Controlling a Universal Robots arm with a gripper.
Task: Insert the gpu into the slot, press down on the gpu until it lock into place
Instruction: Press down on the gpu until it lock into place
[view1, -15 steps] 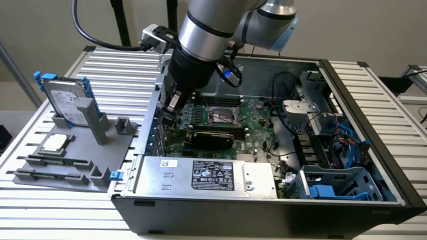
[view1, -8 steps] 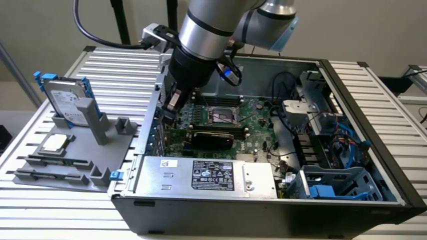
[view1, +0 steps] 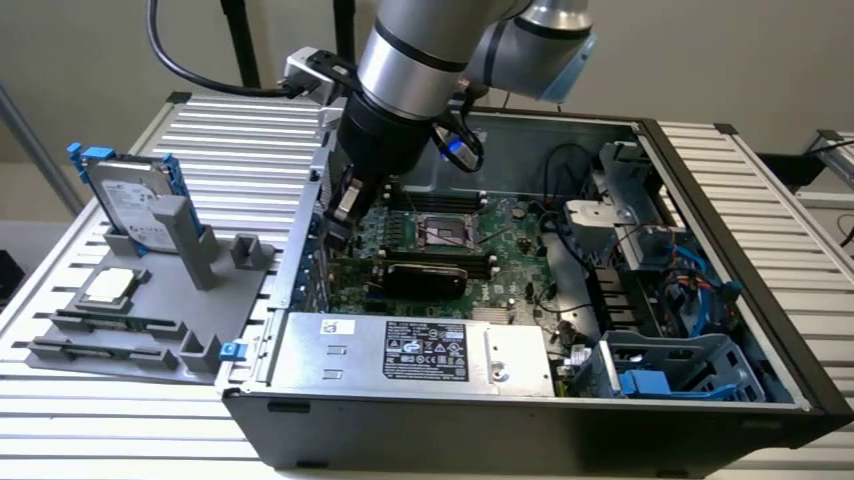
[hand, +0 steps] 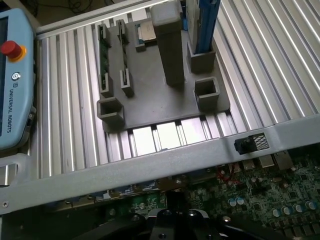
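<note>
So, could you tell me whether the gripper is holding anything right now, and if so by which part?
Nothing is held. The gripper is shut and empty above the motherboard, while the gpu sits apart from it on the board.

Ribbed shiny aluminium counter (view1: 747, 180), matt grey plastic holder tray (hand: 165, 110). Black matt gpu (view1: 424, 272) shroud, glossy green motherboard (view1: 521, 225).

— Where have you set up?
— A robotics lab, by the look: your slatted aluminium worktop (view1: 747, 170), an opened computer case (view1: 534, 420), a grey parts fixture (view1: 147, 310), and a Universal Robots teach pendant (hand: 15, 85) lying alongside.
</note>
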